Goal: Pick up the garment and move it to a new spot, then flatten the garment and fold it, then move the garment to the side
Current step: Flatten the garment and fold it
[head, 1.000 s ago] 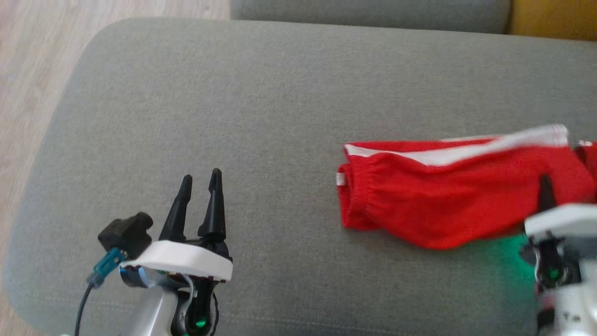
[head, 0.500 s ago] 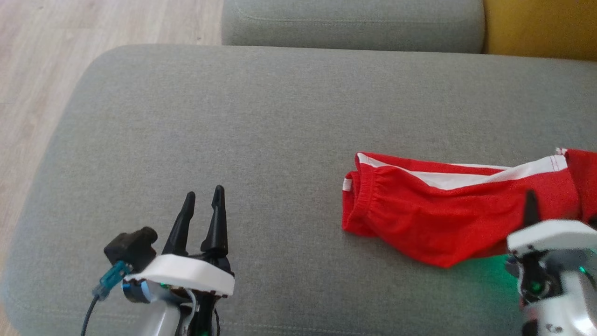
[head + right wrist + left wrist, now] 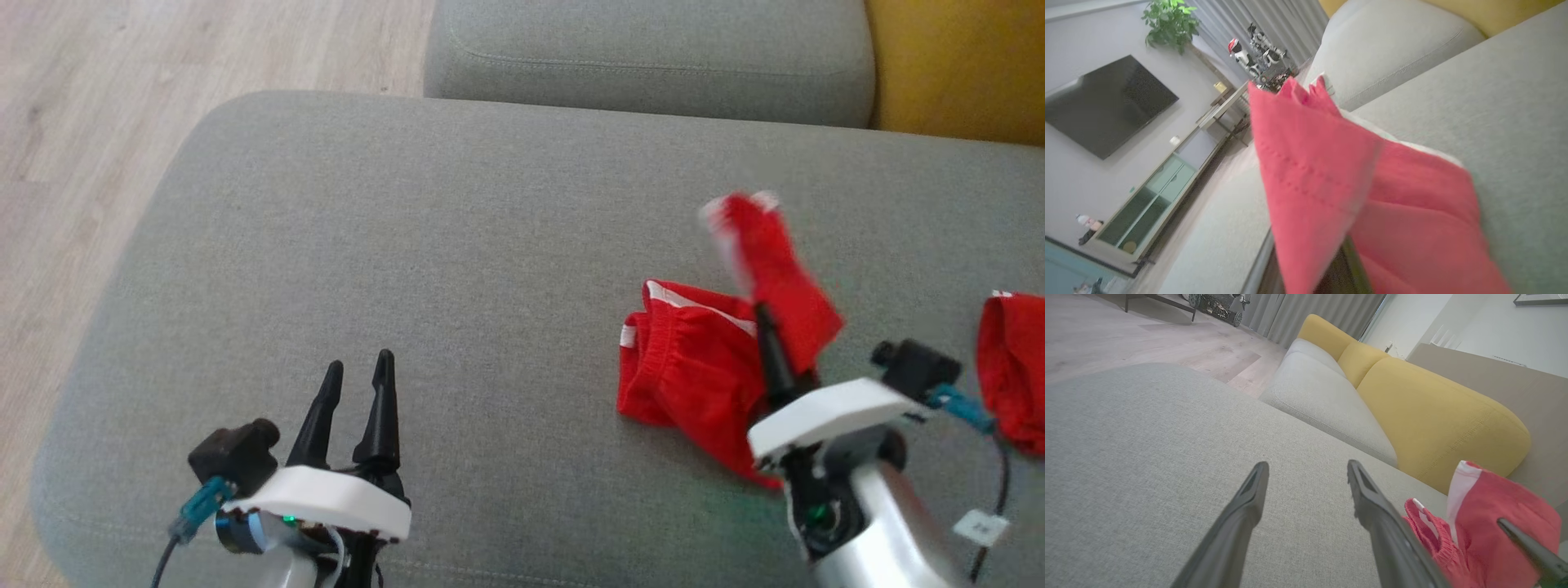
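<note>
Red garment [image 3: 686, 384], blurred, hides the tips of the right tool [image 3: 767, 327] pinching it; left tool [image 3: 359, 363] spread.

The grey fabric cushion [image 3: 490, 245] is lit evenly by soft daylight, and hardly any shadow is cast. The raised flap of the red mesh garment [image 3: 767, 261] is smeared by motion blur. Straight lines are bent at the wrist views' edges.

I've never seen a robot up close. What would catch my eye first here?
The bright red garment on the grey cushion, right of centre, has one flap lifted up by the shut right end effector. At the lower left, the left end effector hovers open above bare cushion. A yellow sofa back glows behind.
</note>
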